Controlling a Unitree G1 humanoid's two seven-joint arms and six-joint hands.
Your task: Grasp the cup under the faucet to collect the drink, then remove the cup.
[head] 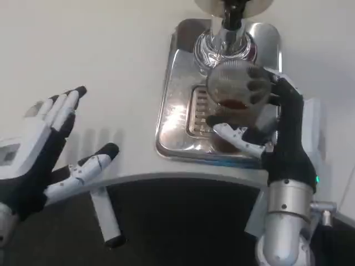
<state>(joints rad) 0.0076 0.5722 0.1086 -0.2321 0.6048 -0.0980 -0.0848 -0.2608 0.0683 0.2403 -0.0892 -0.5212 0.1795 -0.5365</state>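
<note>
A clear cup [234, 98] with dark drink at its bottom is above the silver drip tray [177, 119], just in front of the chrome faucet base [223, 41]. My right hand [265, 119] grips the cup, with fingers wrapped round its far side and the thumb [239, 138] under its near side. My left hand [47, 149] hovers over the white table at the left, palm turned inward, fingers spread and holding nothing.
The dispenser's chrome column and round top [233, 5] stand at the back of the tray. The table's front edge [166, 178] curves below the tray. A white table leg [105, 216] shows beneath it.
</note>
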